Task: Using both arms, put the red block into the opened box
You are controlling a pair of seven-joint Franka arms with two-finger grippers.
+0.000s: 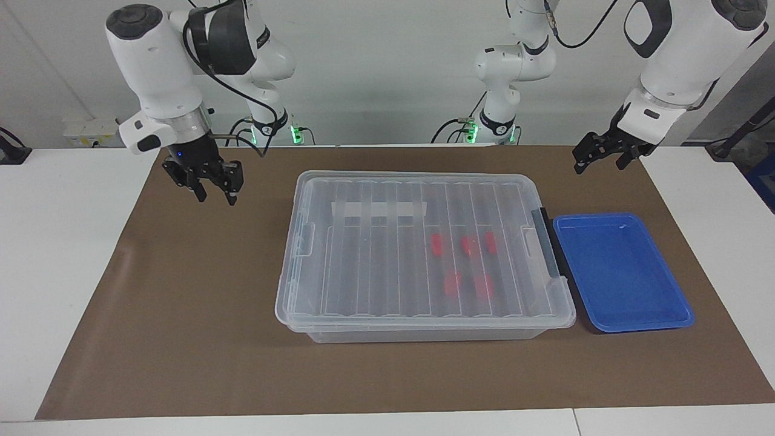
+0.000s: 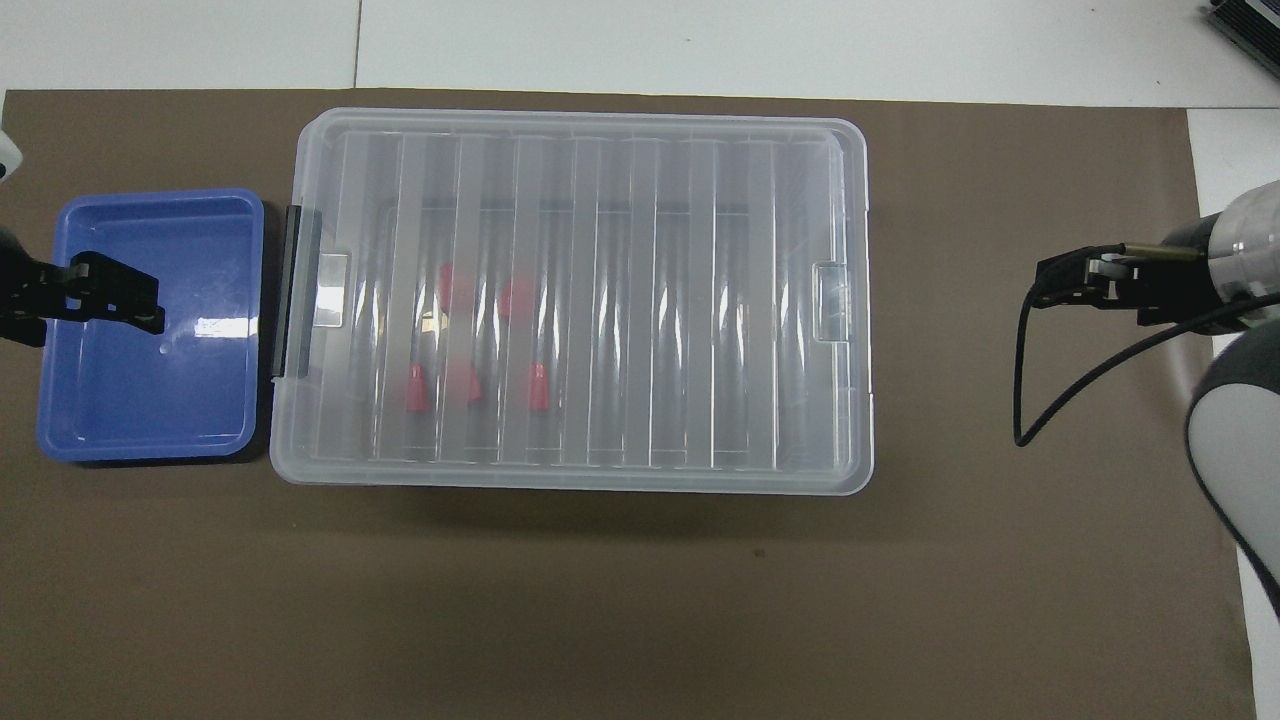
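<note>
The box [image 1: 424,254] is seen in the middle of the brown mat [image 1: 181,303] with its ribbed lid [image 2: 585,290] closed on it. Five red blocks [image 1: 465,246] are seen through the lid, inside the box, toward the left arm's end. A blue tray [image 1: 623,272] is set just beside the box's dark latch [image 1: 548,251]. The right gripper [image 1: 215,197] is held above the bare mat, its fingers spread and empty. The left gripper [image 1: 596,158] is raised near the tray, fingers apart, nothing grasped.
</note>
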